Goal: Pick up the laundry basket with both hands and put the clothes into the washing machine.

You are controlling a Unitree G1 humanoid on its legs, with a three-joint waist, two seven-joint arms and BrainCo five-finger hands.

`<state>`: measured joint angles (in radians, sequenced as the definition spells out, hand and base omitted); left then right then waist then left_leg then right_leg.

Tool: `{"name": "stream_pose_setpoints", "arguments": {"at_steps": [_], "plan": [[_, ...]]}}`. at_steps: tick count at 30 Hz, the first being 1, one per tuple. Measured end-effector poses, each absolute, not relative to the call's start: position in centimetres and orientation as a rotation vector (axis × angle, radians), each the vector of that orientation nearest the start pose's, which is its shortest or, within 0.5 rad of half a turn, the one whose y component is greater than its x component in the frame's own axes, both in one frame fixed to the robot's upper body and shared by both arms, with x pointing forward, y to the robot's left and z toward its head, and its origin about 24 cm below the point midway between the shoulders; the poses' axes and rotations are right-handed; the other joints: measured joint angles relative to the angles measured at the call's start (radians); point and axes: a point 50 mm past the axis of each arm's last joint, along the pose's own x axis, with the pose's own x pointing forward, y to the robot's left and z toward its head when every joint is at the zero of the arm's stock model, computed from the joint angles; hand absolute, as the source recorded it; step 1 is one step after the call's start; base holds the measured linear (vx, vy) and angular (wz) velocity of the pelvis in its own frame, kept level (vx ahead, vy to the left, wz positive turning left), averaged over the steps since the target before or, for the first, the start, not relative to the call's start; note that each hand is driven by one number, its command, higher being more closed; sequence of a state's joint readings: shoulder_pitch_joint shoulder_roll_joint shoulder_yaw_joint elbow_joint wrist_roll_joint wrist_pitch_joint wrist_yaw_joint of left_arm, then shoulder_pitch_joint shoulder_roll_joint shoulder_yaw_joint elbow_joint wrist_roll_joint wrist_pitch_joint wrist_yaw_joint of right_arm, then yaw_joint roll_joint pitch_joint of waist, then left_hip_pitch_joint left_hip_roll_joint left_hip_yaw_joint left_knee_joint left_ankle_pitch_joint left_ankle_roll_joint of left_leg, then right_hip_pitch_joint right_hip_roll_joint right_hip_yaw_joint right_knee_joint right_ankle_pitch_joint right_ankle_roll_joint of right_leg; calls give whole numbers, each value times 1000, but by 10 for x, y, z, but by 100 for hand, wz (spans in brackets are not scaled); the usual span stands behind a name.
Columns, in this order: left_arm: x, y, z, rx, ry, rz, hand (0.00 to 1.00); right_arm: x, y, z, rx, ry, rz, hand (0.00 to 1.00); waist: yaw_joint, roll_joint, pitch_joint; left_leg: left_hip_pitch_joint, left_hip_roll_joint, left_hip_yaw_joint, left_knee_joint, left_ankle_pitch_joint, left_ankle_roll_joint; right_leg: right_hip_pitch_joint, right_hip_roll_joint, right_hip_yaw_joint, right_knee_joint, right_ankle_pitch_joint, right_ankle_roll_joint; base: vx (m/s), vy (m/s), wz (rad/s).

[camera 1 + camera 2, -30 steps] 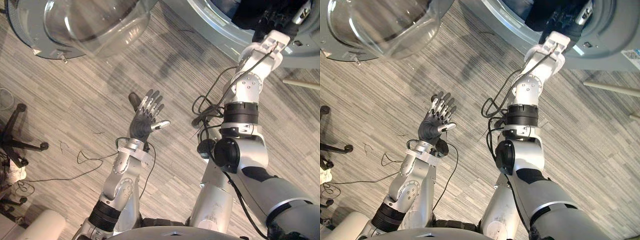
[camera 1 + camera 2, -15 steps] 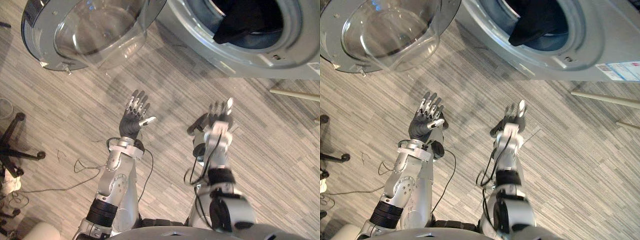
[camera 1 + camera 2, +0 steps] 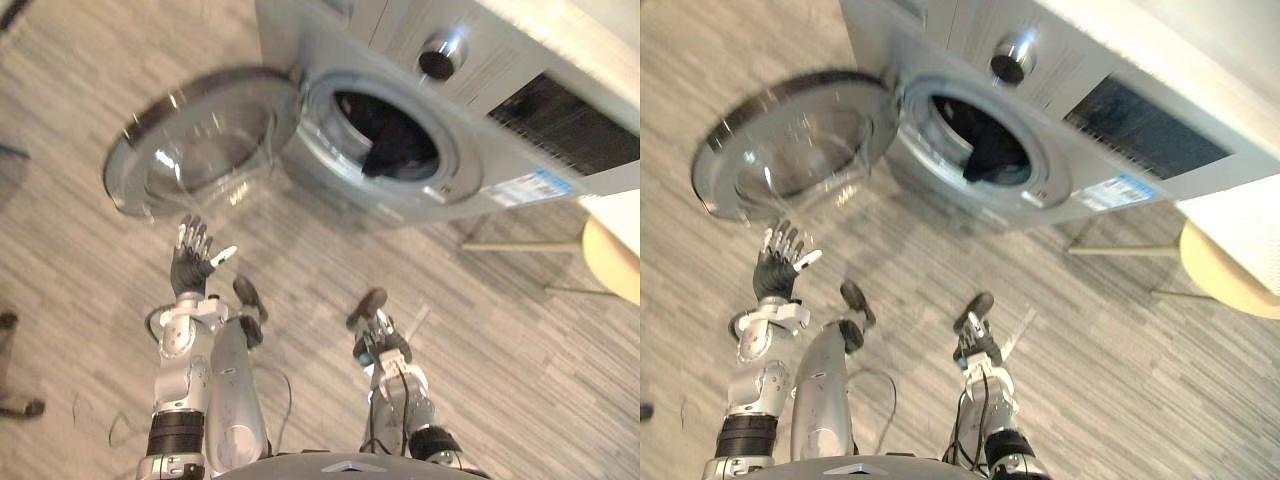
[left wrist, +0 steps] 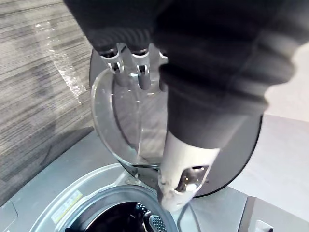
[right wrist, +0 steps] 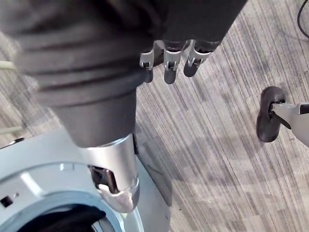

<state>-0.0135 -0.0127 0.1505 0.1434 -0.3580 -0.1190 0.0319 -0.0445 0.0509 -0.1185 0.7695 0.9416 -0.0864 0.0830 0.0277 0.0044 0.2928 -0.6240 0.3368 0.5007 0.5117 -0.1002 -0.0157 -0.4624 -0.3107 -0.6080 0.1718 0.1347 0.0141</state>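
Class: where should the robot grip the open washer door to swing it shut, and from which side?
Likely the door by its rim at the free edge, opposite the hinge beside the drum opening, coming from the robot's left; the glass bowl is smooth.

Smooth, satin silver-grey panels on the washing machine, and its knob is glossy, chrome-bright. The door shows a clear, shiny bowl set in a matt grey rim, with soft, crumpled dark cloth in the drum. The floor is streaky grey wood-grain plank, low in sheen.
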Motion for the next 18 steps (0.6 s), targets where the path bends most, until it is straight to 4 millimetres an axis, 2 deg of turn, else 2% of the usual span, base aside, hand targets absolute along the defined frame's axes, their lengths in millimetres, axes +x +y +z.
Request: {"name": "stream_pose_setpoints", "arguments": {"at_steps": [1, 2, 4, 6, 7, 8, 9, 11, 12, 13, 15, 16, 18], "plan": [[244, 192, -2, -374, 85, 278, 0, 191, -157, -113, 934, 563, -408, 0, -4, 0, -27, 81, 1, 44, -4, -43, 12, 68, 11, 1, -59, -49, -86, 35, 95, -62], [242, 193, -6, -376, 100, 288, 0, 190, -158, -114, 921, 568, -411, 0, -4, 1, -29, 100, 1, 54, -14, -46, 15, 78, 12, -2, -60, -73, -105, 73, 133, -82], [230, 195, -34, -396, 219, 364, 0, 187, -159, -116, 829, 604, -402, 0, -21, 6, -50, 213, 7, 98, -55, -58, 40, 88, 7, 39, 293, -105, -83, 110, 91, -44], [216, 200, -55, -401, 313, 417, 0, 179, -159, -123, 767, 657, -413, 0, -23, -1, -84, 270, 3, 130, -66, -64, 52, 107, 38, 61, 458, -216, -46, 200, -11, -21], [208, 204, -66, -412, 366, 462, 0, 172, -162, -128, 744, 688, -428, 0, -23, -27, -113, 304, -8, 156, -74, -66, 55, 121, 69, 87, 482, -260, -18, 186, -50, -34], [202, 207, -73, -420, 396, 496, 0, 166, -162, -131, 731, 709, -438, 0, -23, -31, -129, 314, -18, 173, -76, -61, 47, 121, 76, 104, 452, -266, -10, 202, 1, -52], [192, 210, -84, -446, 446, 552, 0, 162, -165, -133, 712, 721, -447, 0, -20, -42, -161, 328, -28, 199, -84, -59, 44, 135, 97, 139, 384, -265, 16, 151, 36, -74], [179, 212, -98, -467, 528, 631, 0, 153, -166, -137, 660, 760, -442, 0, 2, -44, -204, 379, -59, 261, -184, -11, 39, 212, 156, 201, 160, -259, 38, 163, 17, -96], [185, 212, -96, -452, 532, 624, 0, 147, -166, -141, 623, 792, -429, 0, 0, -47, -206, 396, -81, 275, -201, -4, 38, 249, 162, 219, 80, -273, 24, 119, -31, -54], [190, 211, -94, -448, 528, 615, 0, 144, -166, -142, 614, 806, -426, 0, 1, -39, -207, 398, -82, 274, -199, -3, 36, 269, 169, 223, 48, -268, 22, 56, -59, -31], [207, 216, -83, -436, 484, 609, 0, 143, -167, -143, 571, 827, -412, 0, 20, -8, -225, 402, -58, 261, -174, 14, 25, 291, 197, 253, -11, -229, 10, 9, -99, -44], [211, 219, -79, -428, 469, 607, 0, 143, -167, -143, 565, 831, -409, 0, 23, -5, -227, 406, -51, 259, -163, 16, 22, 293, 197, 262, -10, -228, 9, -16, -84, -47], [225, 234, -55, -399, 361, 604, 0, 140, -168, -145, 531, 857, -393, 0, 27, -4, -228, 403, -53, 170, -135, 44, -20, 295, 191, 277, 5, -227, 7, -47, -78, -28]]}}
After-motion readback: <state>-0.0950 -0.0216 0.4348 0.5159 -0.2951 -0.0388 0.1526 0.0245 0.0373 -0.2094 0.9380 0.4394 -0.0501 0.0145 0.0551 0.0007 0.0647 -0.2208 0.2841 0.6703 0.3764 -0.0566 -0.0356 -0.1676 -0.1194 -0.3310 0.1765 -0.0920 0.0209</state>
